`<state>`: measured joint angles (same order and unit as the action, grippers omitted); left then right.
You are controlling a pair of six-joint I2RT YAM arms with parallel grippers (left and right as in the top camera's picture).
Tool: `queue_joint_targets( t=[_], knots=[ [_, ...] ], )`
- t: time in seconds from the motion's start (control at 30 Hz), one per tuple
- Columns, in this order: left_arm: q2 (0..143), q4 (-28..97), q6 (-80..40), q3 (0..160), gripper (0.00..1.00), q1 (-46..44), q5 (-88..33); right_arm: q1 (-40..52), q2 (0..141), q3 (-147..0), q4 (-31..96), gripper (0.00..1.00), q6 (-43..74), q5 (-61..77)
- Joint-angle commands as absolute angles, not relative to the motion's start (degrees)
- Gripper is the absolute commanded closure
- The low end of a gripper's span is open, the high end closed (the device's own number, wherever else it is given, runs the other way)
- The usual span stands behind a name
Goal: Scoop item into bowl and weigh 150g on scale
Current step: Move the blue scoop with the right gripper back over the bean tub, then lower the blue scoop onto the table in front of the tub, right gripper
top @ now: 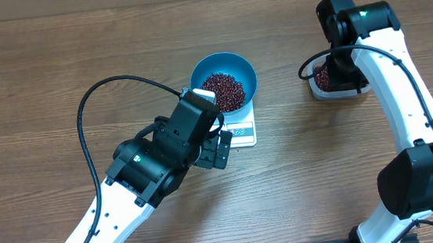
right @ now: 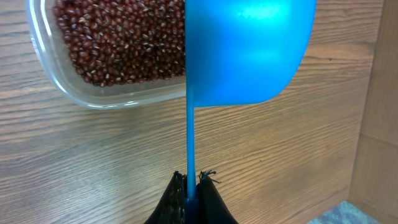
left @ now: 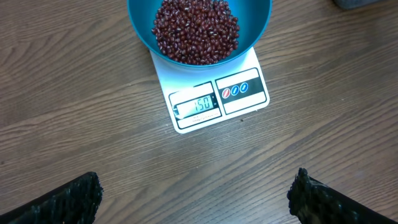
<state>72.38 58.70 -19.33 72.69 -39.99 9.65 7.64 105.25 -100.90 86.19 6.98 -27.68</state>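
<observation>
So, in the overhead view the blue bowl (top: 227, 59) sits at the upper middle of the frame, on the far part of the white scale (top: 243, 135). It's got a decent heap of dark red beans (top: 222, 91) in it. In the left wrist view the scale's display (left: 198, 104), near the centre, reads 150.

The left gripper (left: 194, 194) hangs by the lower left edge of the scale in the overhead frame. Its fingers are spread wide with nothing between them, and they're clear of the scale.

Over at the upper right of the overhead frame is the clear tub (top: 338, 93), mostly hidden under the right arm (top: 402, 82). The right wrist view shows it at upper left with more beans inside. The right gripper (right: 191, 190), at bottom middle, is pinched tight on the thin handle of the blue scoop (right: 249, 50). The scoop's cup overlaps the tub's right end in the frame, but I can't tell if it touches.
</observation>
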Motion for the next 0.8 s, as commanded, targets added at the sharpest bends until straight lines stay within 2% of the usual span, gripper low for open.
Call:
queue_joint_targets(
  t=[0.0, 0.1, 0.2, 0.37, 0.47, 0.63, 0.77],
  knots=[
    [71.61, 58.50, -19.49, 72.90, 0.00, -39.66, 9.52, 7.73, 103.15, -102.24, 85.97, 0.96, 9.63, -29.54],
    [71.61, 58.50, -19.49, 72.90, 0.00, -39.66, 9.52, 7.73, 103.15, -102.24, 85.91, 0.96, 12.53, -25.58],
    [71.61, 58.50, -19.49, 72.90, 0.00, -39.66, 9.52, 7.70, 102.26, -102.24, 86.11, 0.96, 13.87, -14.15],
    [71.61, 58.50, -19.49, 72.90, 0.00, -39.66, 9.52, 7.66, 95.57, -102.19, 85.71, 0.96, 7.29, 8.56],
    [71.61, 58.50, -19.46, 72.90, 0.00, -39.66, 9.52, 7.66, 89.58, -99.74, 85.47, 0.96, 5.63, 13.93],
    [71.61, 58.50, -19.49, 72.90, 0.00, -39.66, 9.52, 7.64, 77.32, -82.65, 78.72, 0.96, 4.67, 20.95],
    [71.61, 58.50, -19.46, 72.90, 0.00, -39.66, 9.52, 7.66, 68.66, -65.58, 70.00, 0.96, 10.55, 26.72]
  ],
)
